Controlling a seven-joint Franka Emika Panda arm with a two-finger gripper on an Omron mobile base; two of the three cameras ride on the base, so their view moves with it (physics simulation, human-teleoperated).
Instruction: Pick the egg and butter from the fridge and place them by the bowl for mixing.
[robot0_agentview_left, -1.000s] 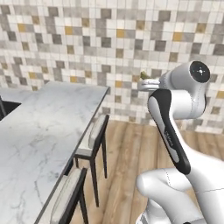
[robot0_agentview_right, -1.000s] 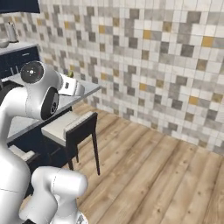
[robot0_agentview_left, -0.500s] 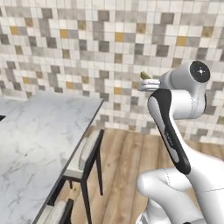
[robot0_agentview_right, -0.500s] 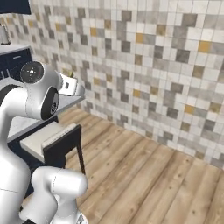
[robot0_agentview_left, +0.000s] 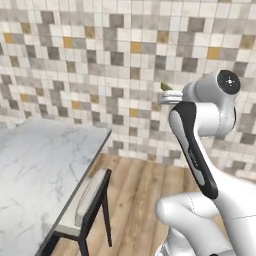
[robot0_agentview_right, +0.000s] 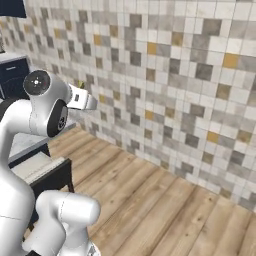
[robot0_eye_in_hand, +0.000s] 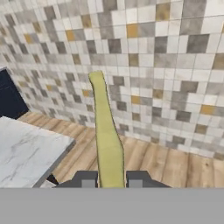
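Observation:
The butter (robot0_eye_in_hand: 106, 135) is a thin yellow-green stick that rises between my two dark fingertips in the hand view. My gripper (robot0_eye_in_hand: 111, 179) is shut on its lower end. In the left base view the gripper (robot0_agentview_left: 167, 95) is held high in front of the tiled wall, with the butter's tip (robot0_agentview_left: 164, 86) poking up above it. In the right base view the gripper (robot0_agentview_right: 85, 98) points toward the wall. The egg, the fridge and the bowl are out of view.
A marble counter (robot0_agentview_left: 35, 165) lies to the left, its corner also in the hand view (robot0_eye_in_hand: 26, 153). A dark chair (robot0_agentview_left: 92, 197) with a pale seat stands against it. A dark navy panel (robot0_eye_in_hand: 8, 98) is far left. Wooden floor (robot0_agentview_right: 165, 200) stretches to the tiled wall (robot0_agentview_right: 175, 75).
The counter and chair have slid down and to the left in both base views, so the base has moved. The arm keeps the same pose, still shut on the butter.

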